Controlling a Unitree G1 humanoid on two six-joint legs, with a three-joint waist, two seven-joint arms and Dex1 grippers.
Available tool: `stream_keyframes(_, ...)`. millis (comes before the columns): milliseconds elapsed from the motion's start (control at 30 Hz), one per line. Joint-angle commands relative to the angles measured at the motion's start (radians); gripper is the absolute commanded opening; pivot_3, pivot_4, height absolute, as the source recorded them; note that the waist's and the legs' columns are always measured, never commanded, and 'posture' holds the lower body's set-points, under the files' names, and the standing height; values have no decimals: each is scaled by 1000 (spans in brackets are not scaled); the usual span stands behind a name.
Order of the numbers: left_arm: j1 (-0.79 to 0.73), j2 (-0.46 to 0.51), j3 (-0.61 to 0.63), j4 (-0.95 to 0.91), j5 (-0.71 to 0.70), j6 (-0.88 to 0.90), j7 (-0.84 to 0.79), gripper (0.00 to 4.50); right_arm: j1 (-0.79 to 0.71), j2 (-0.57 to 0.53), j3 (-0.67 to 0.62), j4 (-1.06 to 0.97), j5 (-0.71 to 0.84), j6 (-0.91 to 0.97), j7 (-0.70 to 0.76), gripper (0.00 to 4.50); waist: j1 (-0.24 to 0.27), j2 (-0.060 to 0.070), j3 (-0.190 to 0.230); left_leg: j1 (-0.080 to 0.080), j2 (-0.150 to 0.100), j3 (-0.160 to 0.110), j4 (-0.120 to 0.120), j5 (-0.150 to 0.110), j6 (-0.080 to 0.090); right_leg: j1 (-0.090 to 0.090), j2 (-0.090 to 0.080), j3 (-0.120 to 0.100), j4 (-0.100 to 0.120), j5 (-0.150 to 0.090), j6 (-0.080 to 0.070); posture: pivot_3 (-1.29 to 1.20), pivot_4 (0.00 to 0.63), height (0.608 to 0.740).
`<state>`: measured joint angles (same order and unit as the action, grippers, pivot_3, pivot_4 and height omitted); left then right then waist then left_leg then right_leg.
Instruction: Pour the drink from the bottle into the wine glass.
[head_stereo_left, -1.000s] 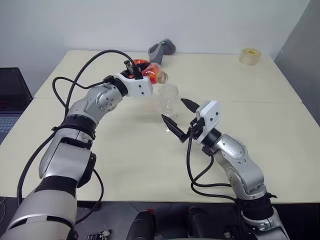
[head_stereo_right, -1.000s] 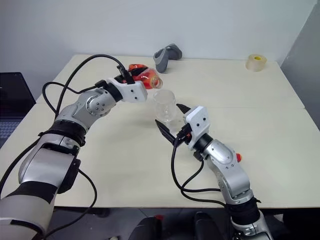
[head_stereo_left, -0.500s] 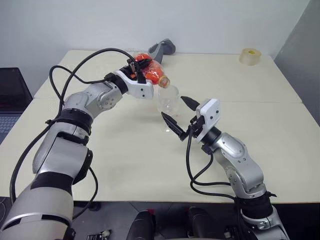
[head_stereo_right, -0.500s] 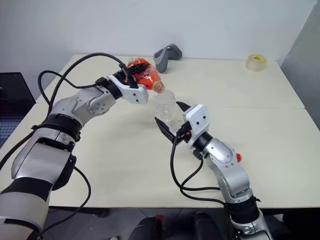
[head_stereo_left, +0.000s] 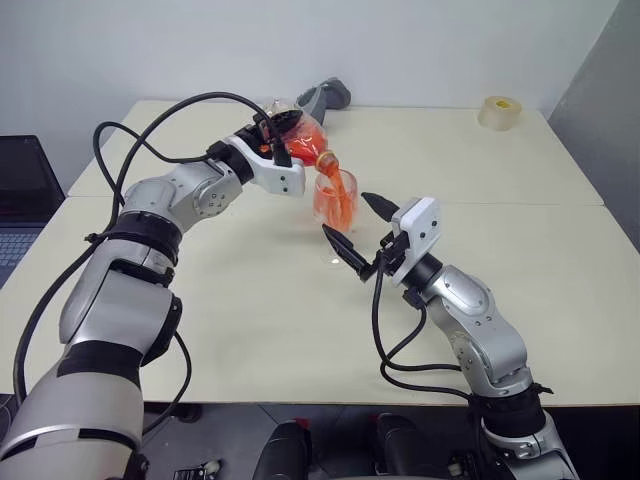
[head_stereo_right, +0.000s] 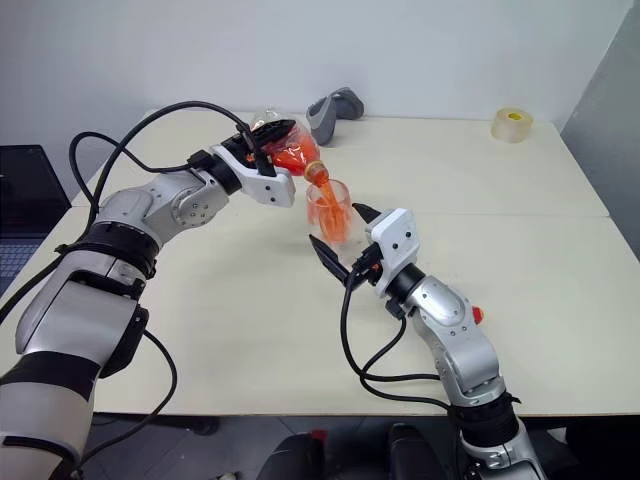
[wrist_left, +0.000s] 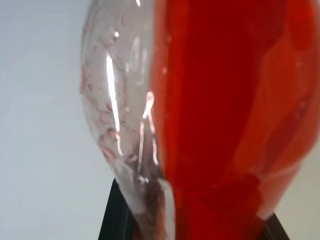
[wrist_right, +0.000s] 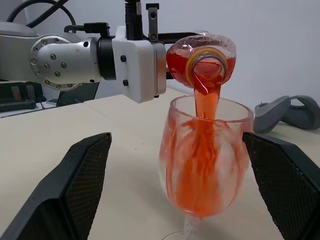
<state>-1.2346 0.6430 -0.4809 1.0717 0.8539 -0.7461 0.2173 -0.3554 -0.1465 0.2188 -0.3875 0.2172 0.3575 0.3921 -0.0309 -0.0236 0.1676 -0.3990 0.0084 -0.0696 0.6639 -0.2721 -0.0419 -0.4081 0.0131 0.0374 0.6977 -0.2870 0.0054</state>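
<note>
Item 1: the bottle (wrist_right: 200, 62). You have it pinched in the left gripper (head_stereo_left: 283, 140), tipped with its open mouth down and directly over the glass rim, so the stream lands inside the bowl and not on the table (head_stereo_left: 250, 300). It sits at the far middle of the table, just left of the glass.

Item 2: the drink (wrist_right: 200, 165). A red-pink stream falls from the mouth and streaks the inside wall of the bowl. Part is in the glass, part remains in the bottle; you are mid-pour by my reading.

Item 3: the wine glass (head_stereo_left: 335, 200). Upright on its foot, centre of the table, below the bottle mouth.

Item 4: the right gripper (head_stereo_left: 355, 230). Its fingers are spread wide, one on each side of the glass and apart from it, holding nothing. Placed so, it probably guards or is ready to steady the glass.

Item 5: bystanders. A grey handheld device (head_stereo_left: 323, 97) lies at the far edge behind the bottle; a tape roll (head_stereo_left: 499, 112) sits far right. Both are well apart from the work.

Item 6: not determinable. The foot of the glass is cut off in the right wrist view, and the clear stem is faint against the table in the head views. The left fingers are mostly covered by the bottle body. How much drink remains in the bottle you cannot judge exactly.
</note>
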Motion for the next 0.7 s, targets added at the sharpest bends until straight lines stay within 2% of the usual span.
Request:
stream_keyframes(33, -45, 19, 6, 3, -4, 12, 27, 764, -17, 5, -7, -34, 3, -8, -2, 4500, 0, 0, 0, 0, 0, 0, 0, 0, 0, 0, 0, 0, 0, 0, 0, 0, 150, 740)
stream_keyframes(700, -53, 12, 3, 55, -3, 45, 48, 763, -4, 6, -7, -58, 11, 5, -7, 4500, 0, 0, 0, 0, 0, 1, 0, 0, 0, 0, 0, 0, 0, 0, 0, 0, 150, 740)
